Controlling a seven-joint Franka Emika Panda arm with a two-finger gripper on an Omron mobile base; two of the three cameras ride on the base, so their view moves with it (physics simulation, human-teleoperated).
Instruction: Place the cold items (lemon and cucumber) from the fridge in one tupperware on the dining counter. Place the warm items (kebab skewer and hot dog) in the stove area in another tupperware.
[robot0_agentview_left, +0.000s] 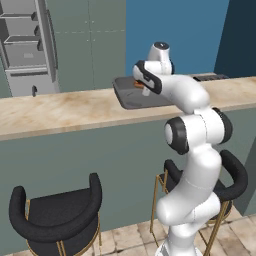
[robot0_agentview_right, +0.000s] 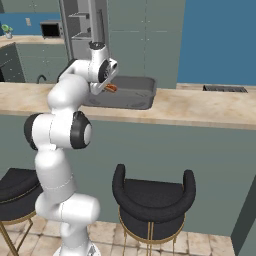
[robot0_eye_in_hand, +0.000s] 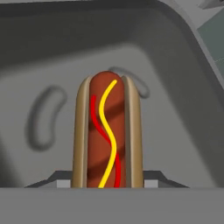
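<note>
A hot dog (robot0_eye_in_hand: 107, 131) in a tan bun, with red and yellow sauce lines, sits between my two fingertips (robot0_eye_in_hand: 61, 181), and my gripper (robot0_eye_in_hand: 107, 183) is shut on it. It hangs just over the floor of a dark grey tupperware (robot0_eye_in_hand: 183, 100), where its shadow falls. From the base, the tupperware (robot0_agentview_left: 131, 100) (robot0_agentview_right: 134, 95) lies on the dining counter (robot0_agentview_left: 60, 112) (robot0_agentview_right: 200, 107). My gripper (robot0_agentview_left: 145, 90) (robot0_agentview_right: 106, 90) reaches down into it from above with the hot dog (robot0_agentview_left: 138, 85) (robot0_agentview_right: 113, 88).
Black bar stools (robot0_agentview_left: 55, 215) (robot0_agentview_right: 152, 200) stand in front of the counter beside my base. An open fridge (robot0_agentview_left: 25, 45) (robot0_agentview_right: 82, 27) stands behind the counter. A dark stove top (robot0_agentview_left: 211, 77) (robot0_agentview_right: 224, 88) lies at the far right, and a microwave (robot0_agentview_right: 51, 30) at the back left.
</note>
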